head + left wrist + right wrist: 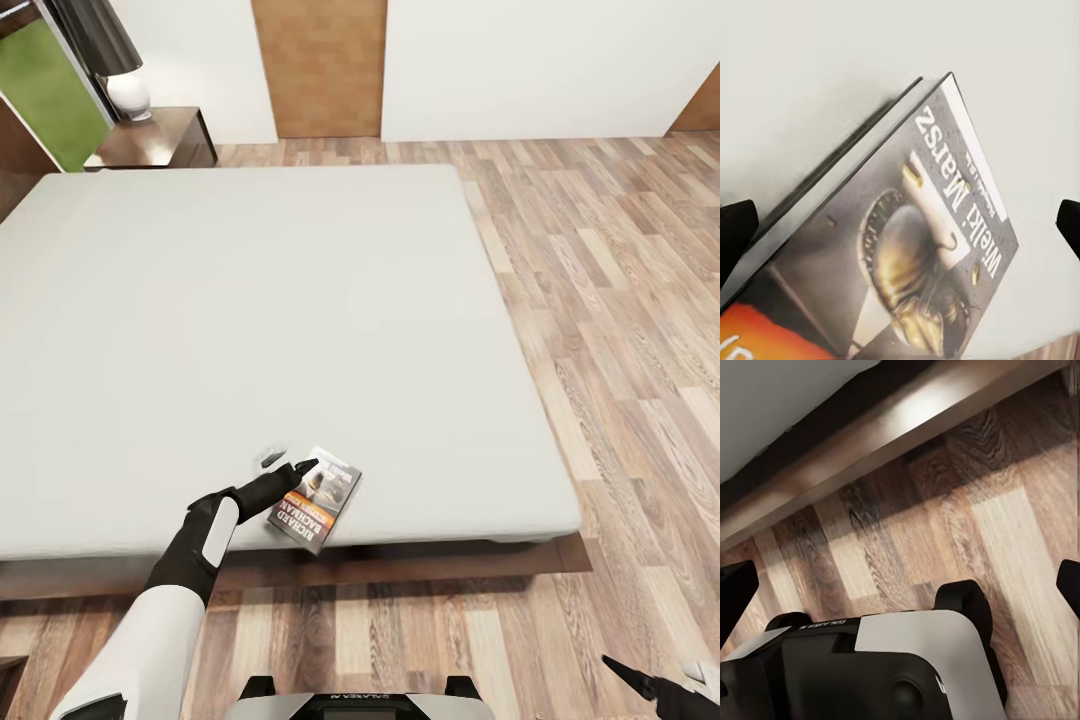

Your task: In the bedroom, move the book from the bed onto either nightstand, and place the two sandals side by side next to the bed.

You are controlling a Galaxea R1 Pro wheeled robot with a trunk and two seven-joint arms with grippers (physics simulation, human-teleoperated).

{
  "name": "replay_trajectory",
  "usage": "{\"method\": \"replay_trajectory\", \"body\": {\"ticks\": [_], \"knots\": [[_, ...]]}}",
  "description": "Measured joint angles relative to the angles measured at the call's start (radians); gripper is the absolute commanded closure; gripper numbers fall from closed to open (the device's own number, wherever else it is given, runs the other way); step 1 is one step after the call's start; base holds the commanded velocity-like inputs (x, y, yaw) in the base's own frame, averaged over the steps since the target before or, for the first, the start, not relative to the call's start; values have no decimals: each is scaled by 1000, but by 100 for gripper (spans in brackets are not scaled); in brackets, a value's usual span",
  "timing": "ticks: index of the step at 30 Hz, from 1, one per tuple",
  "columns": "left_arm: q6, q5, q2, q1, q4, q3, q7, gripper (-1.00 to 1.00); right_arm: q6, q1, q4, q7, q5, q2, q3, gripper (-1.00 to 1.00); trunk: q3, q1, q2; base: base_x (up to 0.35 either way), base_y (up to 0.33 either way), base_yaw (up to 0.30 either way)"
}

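From the head camera, the left gripper [290,470] reached over the near edge of the bed [250,330], its dark fingers resting at the corner of the book [316,499], which lay flat on the pale grey mattress close to the near side of the bed. The mattress was smooth and matte, the frame beneath it dark brown wood. A dark-wood nightstand [160,138] stood at the far corner of the bed, carrying a lamp [112,60] with a white rounded base, and light wood planks covered the floor [620,300]. The right gripper [640,685] hung low at the robot's right, beside the base; whether it was open could not be told here. From the left wrist camera, the book [915,247] sat between two dark fingertips [735,232] set wide apart, so the jaws were open and not yet holding it. The cover was glossy, grey with an orange band, a dark picture and pale lettering, and the book was thin with a sharp spine edge. A good grasp probably meant lowering the fingers astride that thin edge and closing gently so the book did not slide on the mattress. From the right wrist camera, the fingertips [735,600] also stood wide apart with nothing between them, above the robot's white and black base [862,667] and the plank floor.
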Motion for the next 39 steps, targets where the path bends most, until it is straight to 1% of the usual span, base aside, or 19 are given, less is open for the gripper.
{"method": "replay_trajectory", "body": {"ticks": [39], "knots": [[0,0,0,0,0,0,0,-100,0,0,0,0,0,0,0,-100,0,0,0,-4,-9,0]]}}
